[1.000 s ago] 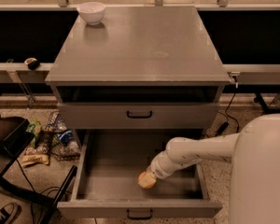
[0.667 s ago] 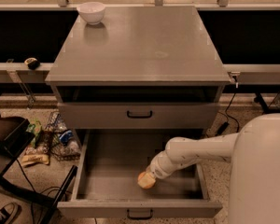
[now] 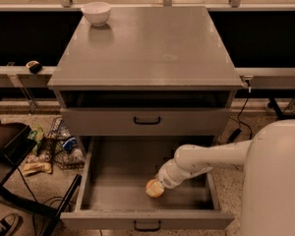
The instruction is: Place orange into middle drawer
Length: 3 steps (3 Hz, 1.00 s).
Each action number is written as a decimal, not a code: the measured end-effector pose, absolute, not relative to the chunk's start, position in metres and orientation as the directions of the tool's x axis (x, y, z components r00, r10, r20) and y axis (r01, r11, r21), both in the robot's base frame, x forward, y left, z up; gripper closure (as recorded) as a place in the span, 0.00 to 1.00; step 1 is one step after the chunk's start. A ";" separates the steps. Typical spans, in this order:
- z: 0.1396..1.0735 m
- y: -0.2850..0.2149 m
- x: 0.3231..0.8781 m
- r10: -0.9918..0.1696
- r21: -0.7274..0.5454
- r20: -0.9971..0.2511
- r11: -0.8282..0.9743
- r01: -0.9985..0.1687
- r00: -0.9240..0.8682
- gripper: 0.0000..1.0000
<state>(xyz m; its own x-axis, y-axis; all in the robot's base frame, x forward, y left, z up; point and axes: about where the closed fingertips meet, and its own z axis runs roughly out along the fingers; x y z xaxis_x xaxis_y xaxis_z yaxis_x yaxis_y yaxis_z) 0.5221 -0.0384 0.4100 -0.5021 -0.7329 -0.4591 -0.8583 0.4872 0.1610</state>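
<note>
Camera view only. Down inside the open drawer [image 3: 115, 178], over the right half of its floor: gripper [image 3: 160, 184], on a white arm [image 3: 211, 155] reaching in from the right. Right at its tip, on the side toward the drawer's front left: orange [image 3: 154, 189], touching or all but touching the floor. Cannot tell whether clamped on the fruit or already let go. Above and behind the gripper: closed drawer front [image 3: 98, 122]. Far beyond that, at the back left corner of the cabinet top [image 3: 152, 48]: white bowl [image 3: 96, 13]. Well to the gripper's left, outside the drawer on the ground: litter [image 3: 37, 167].

Judged as the placing step, and close to done: already within the drawer walls and down at floor level. Calls next for letting go, if not already done, then a slow lift up and back out to the right, clear of the right wall and of the drawer front above. No nudging on the way out: round and smooth, so likely to roll on that flat floor.

Against the earlier frames: little visible change. Same spot for the orange, same reach for the arm. Whether the gripper's fingers have opened, cannot tell. Reads as the bottom of the reach.
</note>
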 end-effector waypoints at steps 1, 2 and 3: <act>0.410 -0.038 0.522 -0.733 0.161 -0.459 0.487 -0.858 -0.502 0.00; 0.411 -0.038 0.520 -0.732 0.163 -0.467 0.480 -0.862 -0.495 0.00; 0.446 -0.041 0.501 -0.734 0.095 -0.524 0.452 -0.887 -0.431 0.00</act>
<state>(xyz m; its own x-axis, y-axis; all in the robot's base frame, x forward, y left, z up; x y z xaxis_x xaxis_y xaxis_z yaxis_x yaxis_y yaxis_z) 0.5012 -0.0410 0.4459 -0.4307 -0.7345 -0.5244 -0.8869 0.4521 0.0951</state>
